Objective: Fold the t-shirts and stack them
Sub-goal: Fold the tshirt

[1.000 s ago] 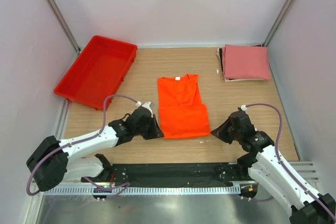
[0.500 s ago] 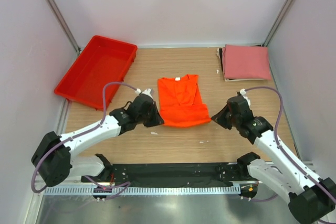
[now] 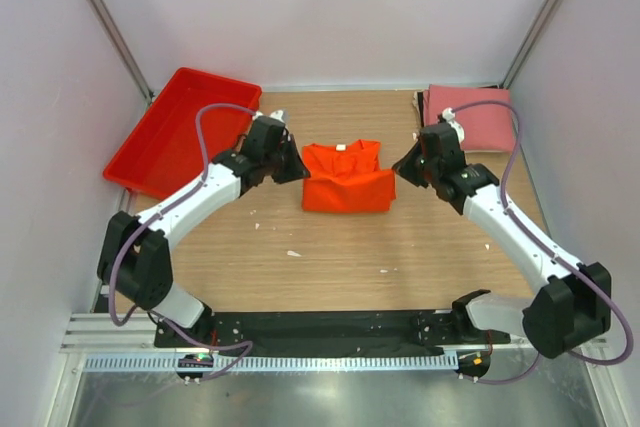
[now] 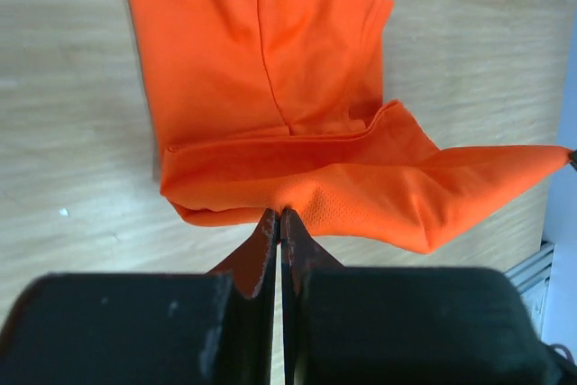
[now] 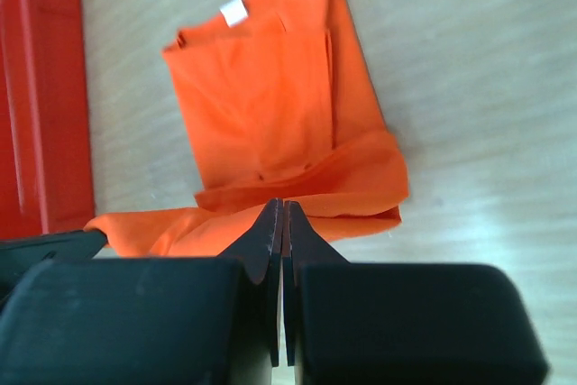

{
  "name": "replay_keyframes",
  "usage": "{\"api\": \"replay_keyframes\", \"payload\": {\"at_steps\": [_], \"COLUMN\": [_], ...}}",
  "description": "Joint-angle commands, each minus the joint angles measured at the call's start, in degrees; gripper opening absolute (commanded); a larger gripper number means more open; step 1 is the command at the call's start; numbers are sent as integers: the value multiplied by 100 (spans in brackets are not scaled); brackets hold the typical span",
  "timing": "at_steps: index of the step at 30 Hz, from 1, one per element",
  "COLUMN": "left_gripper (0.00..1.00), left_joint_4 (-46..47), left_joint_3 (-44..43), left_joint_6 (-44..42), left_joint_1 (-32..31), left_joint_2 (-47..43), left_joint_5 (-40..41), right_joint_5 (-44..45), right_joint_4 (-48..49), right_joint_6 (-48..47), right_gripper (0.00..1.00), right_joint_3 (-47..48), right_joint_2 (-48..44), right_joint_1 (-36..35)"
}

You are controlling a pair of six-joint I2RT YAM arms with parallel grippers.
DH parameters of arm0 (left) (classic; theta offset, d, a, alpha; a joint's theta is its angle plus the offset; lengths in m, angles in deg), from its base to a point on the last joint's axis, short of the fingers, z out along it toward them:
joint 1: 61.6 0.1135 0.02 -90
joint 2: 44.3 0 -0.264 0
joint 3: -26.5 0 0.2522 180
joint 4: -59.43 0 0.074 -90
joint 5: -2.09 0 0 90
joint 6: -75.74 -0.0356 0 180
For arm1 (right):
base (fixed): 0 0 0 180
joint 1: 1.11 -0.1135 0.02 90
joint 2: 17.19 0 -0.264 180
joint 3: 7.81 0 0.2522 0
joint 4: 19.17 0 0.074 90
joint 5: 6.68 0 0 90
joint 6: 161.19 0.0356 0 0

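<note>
Folding orange shirt [image 3: 345, 182]: hem pinched at both ends by fully closed left gripper [image 4: 281, 215] and right gripper [image 5: 282, 209]; cloth judged light, limp, sag-prone; corner holds preferred.

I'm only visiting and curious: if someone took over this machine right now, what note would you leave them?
Left gripper: shut on a hem corner of the orange shirt.
Right gripper: shut on the other hem corner.
The hem is held over the shirt's body, so the fold is half made.
The pink shirt lies folded at the far right.
Left to do: finish this fold, then stack the two shirts.
</note>
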Motion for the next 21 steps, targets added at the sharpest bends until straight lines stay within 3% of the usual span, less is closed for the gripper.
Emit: {"api": "replay_keyframes", "payload": {"at_steps": [1,12,21], "left_gripper": [0,0,0], "left_joint_4": [-43,940,3049], "left_joint_3": [-747,-2243,-3087], "left_joint_6": [-354,-548,-178], "left_joint_1": [313,982,1333], "left_joint_2": [303,2236,3713], "left_joint_5": [-250,-1067,-1815], "right_joint_5": [33,-843,-1311], "right_joint_4": [521,1503,2569], "right_joint_6": [-308,-484,-571], "right_gripper": [1,1,1], "right_joint_3": [610,1770,2544], "right_joint_2": [305,2158,3609], "right_joint_1": [215,988,1191]}}
